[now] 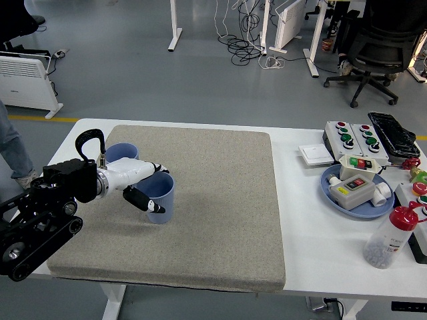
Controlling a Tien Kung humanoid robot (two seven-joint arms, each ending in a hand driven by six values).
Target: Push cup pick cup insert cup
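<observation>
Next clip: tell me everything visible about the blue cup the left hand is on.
The blue cup is a finely ribbed, matte, plastic-looking tumbler, standing upright and open-topped on the grey mat, left of its middle. The left hand grips it: white fingers reach over the rim while the black-tipped thumb presses its front wall. A second blue cup stands just behind; contact between them cannot be told.

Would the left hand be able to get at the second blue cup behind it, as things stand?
Probably not yet: the left hand is closed around the nearer blue cup, while the second blue cup sits behind its wrist, partly hidden. Nothing else blocks it.
</observation>
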